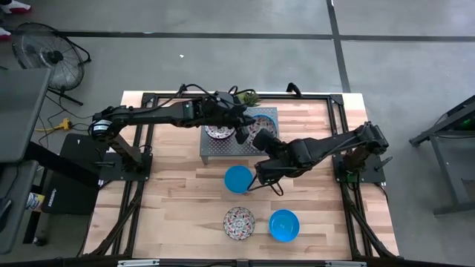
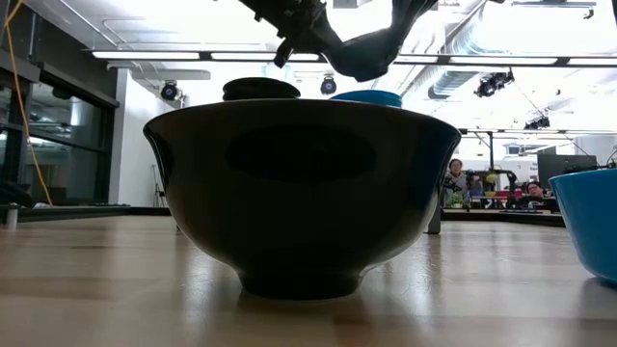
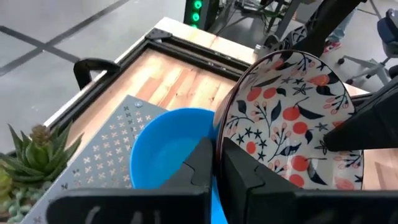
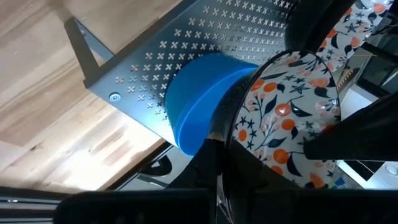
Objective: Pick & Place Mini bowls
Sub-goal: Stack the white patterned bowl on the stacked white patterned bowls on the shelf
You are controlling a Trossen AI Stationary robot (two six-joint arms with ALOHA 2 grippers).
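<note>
glossy floral bowl (image 3: 292, 118) — perforated metal rack (image 4: 205, 43), wood table (image 1: 185, 215)

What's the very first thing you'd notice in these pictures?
The flowery bowl, tipped on its edge above the grey metal shelf: the left gripper and right gripper both seem to pinch its rim in their jaws. A blue bowl sits on the shelf right behind it. In the low view, a near bowl on the table looms dark and fills most of the picture.

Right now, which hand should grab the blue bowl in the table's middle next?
Probably the right hand: it's nearer the blue bowl than the left hand, though both pinch the floral bowl.
</note>
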